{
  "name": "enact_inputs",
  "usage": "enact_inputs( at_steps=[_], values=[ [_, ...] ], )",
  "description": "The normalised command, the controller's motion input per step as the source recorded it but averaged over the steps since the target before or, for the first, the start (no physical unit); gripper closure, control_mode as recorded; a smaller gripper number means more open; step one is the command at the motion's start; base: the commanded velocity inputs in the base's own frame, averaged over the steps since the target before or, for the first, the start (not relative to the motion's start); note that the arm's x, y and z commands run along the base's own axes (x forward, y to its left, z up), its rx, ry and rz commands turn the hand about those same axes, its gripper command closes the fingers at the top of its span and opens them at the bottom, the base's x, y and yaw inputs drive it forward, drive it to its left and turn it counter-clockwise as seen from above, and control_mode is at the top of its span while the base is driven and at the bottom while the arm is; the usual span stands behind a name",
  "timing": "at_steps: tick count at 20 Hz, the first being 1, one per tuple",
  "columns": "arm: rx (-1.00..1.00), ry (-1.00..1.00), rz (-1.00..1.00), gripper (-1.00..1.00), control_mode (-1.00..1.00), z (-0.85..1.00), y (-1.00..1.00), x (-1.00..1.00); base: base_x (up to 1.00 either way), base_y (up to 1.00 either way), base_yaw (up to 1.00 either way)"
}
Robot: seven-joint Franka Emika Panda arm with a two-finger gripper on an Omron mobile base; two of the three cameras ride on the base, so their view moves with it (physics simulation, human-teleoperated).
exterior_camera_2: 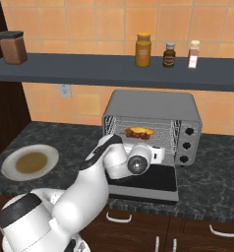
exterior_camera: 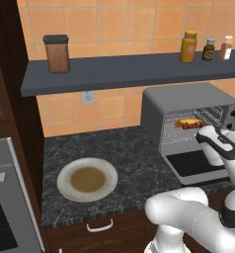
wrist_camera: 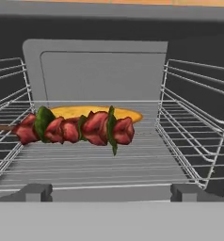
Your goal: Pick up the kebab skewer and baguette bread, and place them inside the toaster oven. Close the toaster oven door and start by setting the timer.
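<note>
So the kebab skewer [wrist_camera: 76,128] and the baguette bread [wrist_camera: 97,113] are both lying on the wire rack [wrist_camera: 100,162] inside the toaster oven [exterior_camera_2: 151,110], skewer in front and the loaf right behind it, which I'd say means the loading part is done. The gripper [wrist_camera: 111,192] sits just at the oven mouth with its jaws spread wide and holding nothing, over the toaster oven door [exterior_camera_2: 151,179], which hangs flat open toward the worktop's [exterior_camera: 134,158] front edge. Next up is probably swinging that door shut, then the timer knob on the right.
</note>
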Motion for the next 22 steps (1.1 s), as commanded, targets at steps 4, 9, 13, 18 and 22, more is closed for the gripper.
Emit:
enact_inputs(
  at_steps=[4, 9, 13, 18, 22],
  values=[
    [0.00, -0.07, 0.00, -1.00, -1.00, -0.17, 0.00, 0.03, 0.00, 0.00, 0.00],
    [0.00, -0.07, 0.00, -1.00, -1.00, -0.14, 0.00, 0.08, 0.00, 0.00, 0.00],
    [0.00, -0.05, 0.00, -1.00, -1.00, -0.14, 0.00, 0.14, 0.00, 0.00, 0.00],
    [0.00, -0.02, 0.00, -1.00, -1.00, -0.15, 0.00, 0.22, 0.00, 0.00, 0.00],
    [0.00, -0.02, 0.00, -1.00, -1.00, -0.11, 0.00, 0.24, 0.00, 0.00, 0.00]
  ],
)
